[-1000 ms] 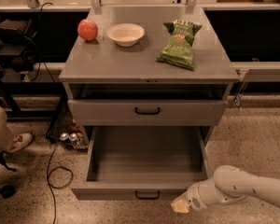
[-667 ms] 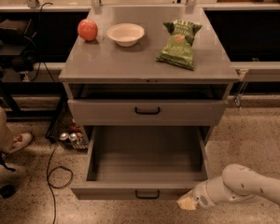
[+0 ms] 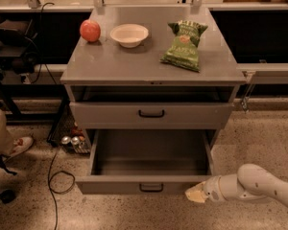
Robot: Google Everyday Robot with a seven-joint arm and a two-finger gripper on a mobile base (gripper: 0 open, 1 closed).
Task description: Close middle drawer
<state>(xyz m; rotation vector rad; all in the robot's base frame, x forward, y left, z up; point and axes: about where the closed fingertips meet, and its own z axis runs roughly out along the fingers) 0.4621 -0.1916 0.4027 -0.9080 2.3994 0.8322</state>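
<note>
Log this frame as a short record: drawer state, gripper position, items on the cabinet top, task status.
middle drawer: pulled far out, nothing visible inside
gripper: low, at the right corner of that drawer's front; contact unclear
upper drawer: out a little
cabinet top: apple at left, white bowl beside it, green chip bag at right
task status: drawer not yet closed

The wide, deep grey middle drawer [image 3: 120, 186] with a small black bar handle stands pulled out. The robot arm's pale tool [image 3: 195, 194] sits low, just beside the drawer front's right end.
</note>
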